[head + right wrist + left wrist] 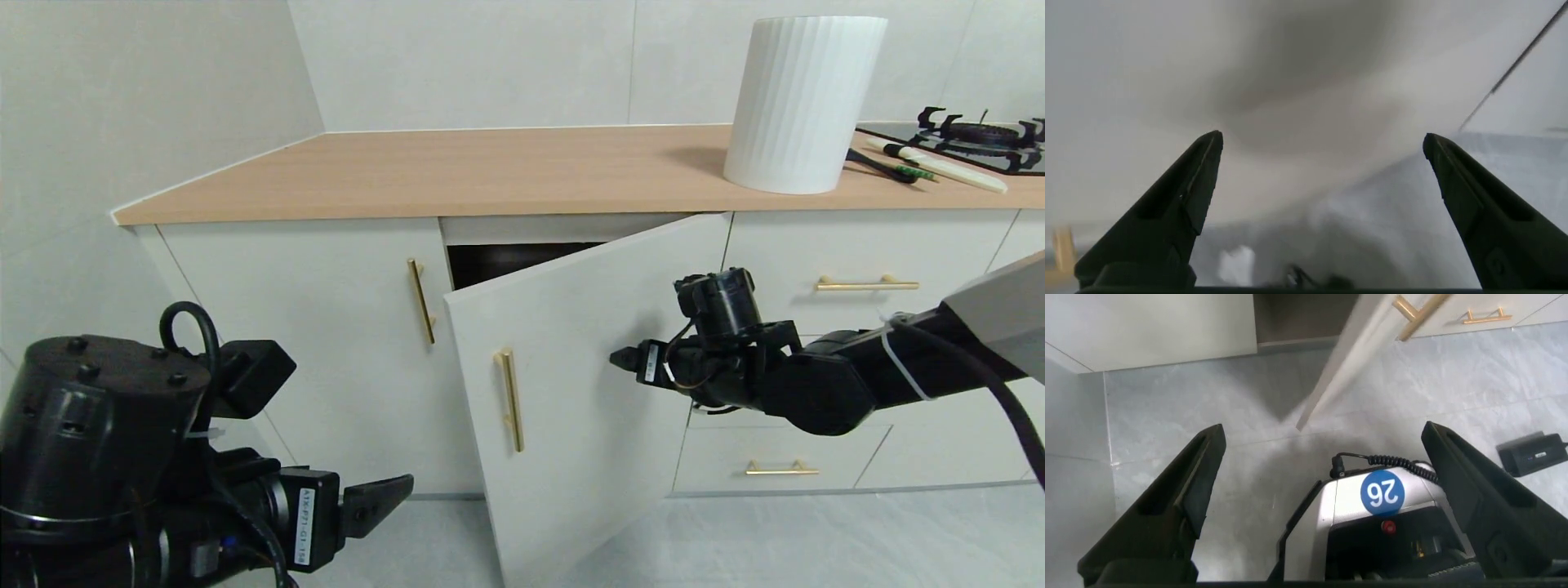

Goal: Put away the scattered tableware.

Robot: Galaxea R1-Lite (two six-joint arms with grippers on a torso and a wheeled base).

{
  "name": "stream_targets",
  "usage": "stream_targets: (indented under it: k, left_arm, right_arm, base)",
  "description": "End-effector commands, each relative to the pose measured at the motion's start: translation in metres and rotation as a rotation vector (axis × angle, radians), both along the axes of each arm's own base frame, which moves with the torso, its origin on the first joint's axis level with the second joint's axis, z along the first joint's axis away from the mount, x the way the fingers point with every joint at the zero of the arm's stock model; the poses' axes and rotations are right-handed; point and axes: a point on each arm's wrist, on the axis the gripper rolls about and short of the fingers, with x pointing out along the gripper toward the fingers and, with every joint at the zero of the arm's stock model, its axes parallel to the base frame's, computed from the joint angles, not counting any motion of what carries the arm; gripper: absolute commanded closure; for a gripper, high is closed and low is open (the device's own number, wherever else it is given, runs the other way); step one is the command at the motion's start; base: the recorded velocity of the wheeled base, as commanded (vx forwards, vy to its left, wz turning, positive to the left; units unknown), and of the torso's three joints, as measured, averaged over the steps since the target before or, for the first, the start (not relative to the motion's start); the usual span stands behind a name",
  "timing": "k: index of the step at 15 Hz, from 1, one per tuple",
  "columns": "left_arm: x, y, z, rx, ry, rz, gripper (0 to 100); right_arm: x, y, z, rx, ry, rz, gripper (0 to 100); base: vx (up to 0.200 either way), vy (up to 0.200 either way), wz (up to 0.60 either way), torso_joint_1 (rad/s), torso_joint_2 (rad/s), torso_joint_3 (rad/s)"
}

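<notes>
1. The right gripper [624, 358] sat at the outer face of the half-open cabinet door [588, 327], well apart from its brass handle [509, 400]. Its fingers were spread with nothing between them, and the right wrist view had the pale panel close ahead. Whether the tips touched the panel could not be told. That placement suggested nudging the door rather than gripping it.
2. The door stood ajar, exposing a dark strip of cabinet interior [506, 260]. It was probably being pushed closed.
3. The tableware lay on the wooden countertop [449, 171]. A cream-coloured utensil [939, 167] and a dark utensil with green on it [890, 169] lay just beside the white ribbed container [804, 102], near the stove burner [980, 135]. Both were well apart from either gripper, so putting away seemed not yet begun.
4. The left gripper [384, 498] hung low near the floor, spread wide and empty. It was likely kept clear of the door's swing.
</notes>
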Motion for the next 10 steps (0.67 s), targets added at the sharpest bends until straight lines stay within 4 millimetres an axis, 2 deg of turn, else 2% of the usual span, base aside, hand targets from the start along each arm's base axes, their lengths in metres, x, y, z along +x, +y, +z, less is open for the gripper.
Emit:
stream_targets:
  k: [1,10]
  left_arm:
    - [0.000,0.000,-0.001,0.002,0.003,0.001,0]
    - [0.000,0.000,-0.001,0.003,0.004,0.000,0]
  right_arm:
    - [0.012,0.005,-0.009,0.019,0.010,-0.028,0]
    - [0.051,0.009,-0.014,0.109,-0.034,-0.216,0]
  base:
    - [0.000,0.000,0.00,0.000,0.00,0.000]
    - [0.000,0.000,0.00,0.000,0.00,0.000]
